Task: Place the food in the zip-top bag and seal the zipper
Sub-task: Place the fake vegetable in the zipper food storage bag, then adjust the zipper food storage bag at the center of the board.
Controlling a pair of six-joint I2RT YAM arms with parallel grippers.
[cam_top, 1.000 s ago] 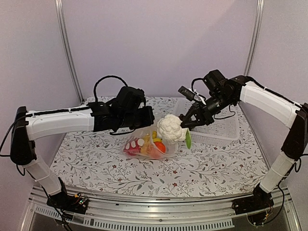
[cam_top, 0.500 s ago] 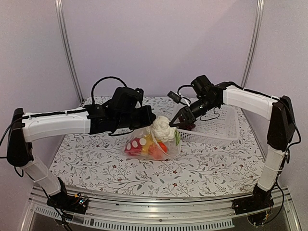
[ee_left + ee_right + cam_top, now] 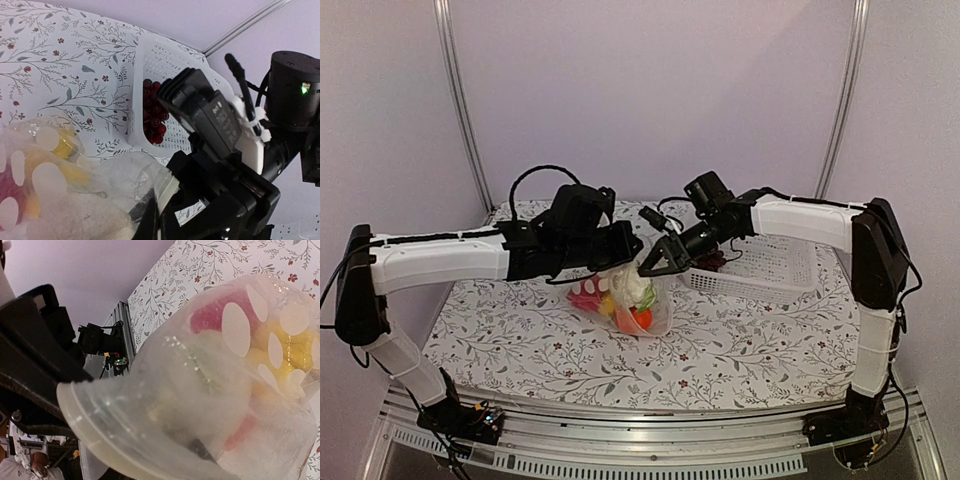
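A small white sticker [image 3: 192,211] is sitting on a black gripper part low in the left wrist view. Its print is too tiny to read.

The left gripper [image 3: 620,250] is reaching in from the left side of the table [image 3: 520,340]. It is squeezed closed and is pinching the top edge of the zip-top bag [image 3: 660,310], holding the mouth up.

The bag is sitting in the middle of the table, a bit closer to the far edge. It is clear and crinkly, with round white spots on it. The zipper [image 3: 95,432] is showing as a thick pale strip curving around the open mouth. Food is showing through the plastic: a red piece [image 3: 210,317], yellow pieces [image 3: 295,355], an orange fruit [image 3: 640,318] at the bottom and the pale cauliflower [image 3: 636,285] up near the mouth.

The right gripper [image 3: 657,265] is pointing down at the bag's mouth, right by the cauliflower. I cannot tell if it is gripping the cauliflower.

The white basket [image 3: 770,275] is sitting near the far right corner. The dark red grape bunch [image 3: 152,112] is lying inside it, against the wall nearest the bag.
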